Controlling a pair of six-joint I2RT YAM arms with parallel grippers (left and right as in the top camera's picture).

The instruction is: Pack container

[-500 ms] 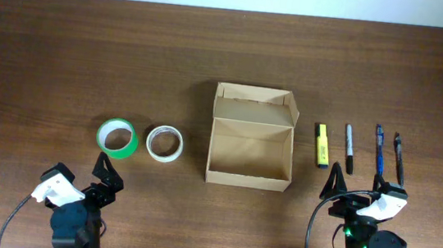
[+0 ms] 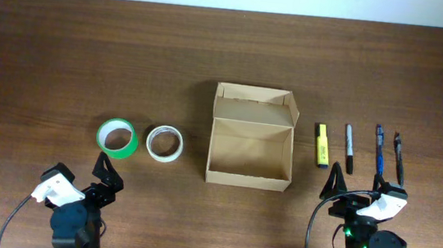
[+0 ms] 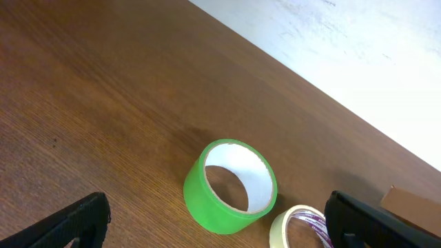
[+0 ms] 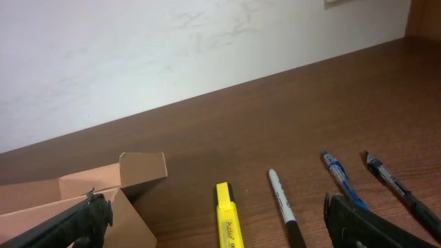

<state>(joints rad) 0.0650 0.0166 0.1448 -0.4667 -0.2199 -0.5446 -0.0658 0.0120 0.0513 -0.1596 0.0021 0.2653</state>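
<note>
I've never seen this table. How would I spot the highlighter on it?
Find the open cardboard box in the middle of the table. The highlighter lies just right of it, first in a row with three pens. It alone is thick and bright yellow; the others are thin.

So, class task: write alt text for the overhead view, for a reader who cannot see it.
An open, empty tan cardboard box sits on a dark wooden table. Left of it lie a green tape roll and a white tape roll; right of it, a yellow highlighter, a marker and two pens.
</note>
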